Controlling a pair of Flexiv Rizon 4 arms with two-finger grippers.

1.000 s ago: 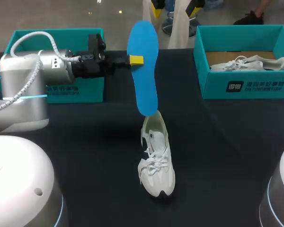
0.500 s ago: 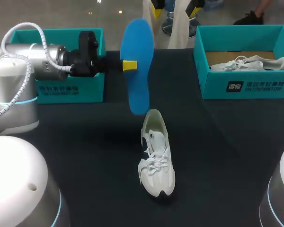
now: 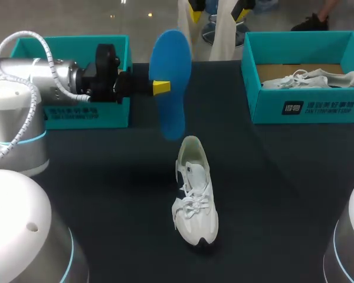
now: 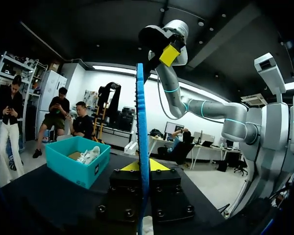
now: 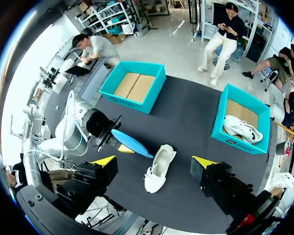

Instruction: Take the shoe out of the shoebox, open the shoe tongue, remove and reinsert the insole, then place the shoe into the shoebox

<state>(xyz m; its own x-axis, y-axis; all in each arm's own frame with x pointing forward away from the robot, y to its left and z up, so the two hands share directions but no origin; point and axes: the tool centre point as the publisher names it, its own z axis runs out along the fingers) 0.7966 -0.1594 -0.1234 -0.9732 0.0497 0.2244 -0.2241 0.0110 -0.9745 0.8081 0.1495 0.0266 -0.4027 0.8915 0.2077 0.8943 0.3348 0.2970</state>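
The white lace-up sneaker [image 3: 194,191] stands on its sole near the middle of the black table [image 3: 283,177], toe toward the robot and heel opening facing away. Just beyond the heel and a little to the sneaker's left, the flat bright-blue foam insole [image 3: 170,82] hangs in the air. It is clear of the sneaker, stands on end, and its lower tip is above the heel opening. The left pincer [image 3: 161,87] has clamped it near mid-length; from the left wrist the insole shows edge-on, pinched between the two yellow-tipped fingers.

Well left of the sneaker and farther back sits an open teal cardboard shoebox [image 3: 65,112] with bare brown card inside, partly behind the left arm [image 3: 41,76]. Well to the sneaker's right and also farther back is a second teal shoebox [image 3: 304,103], which holds another white sneaker [image 3: 310,78].

The right pincer [image 5: 153,161] hangs high above the sneaker with its fingers spread wide and nothing between them.
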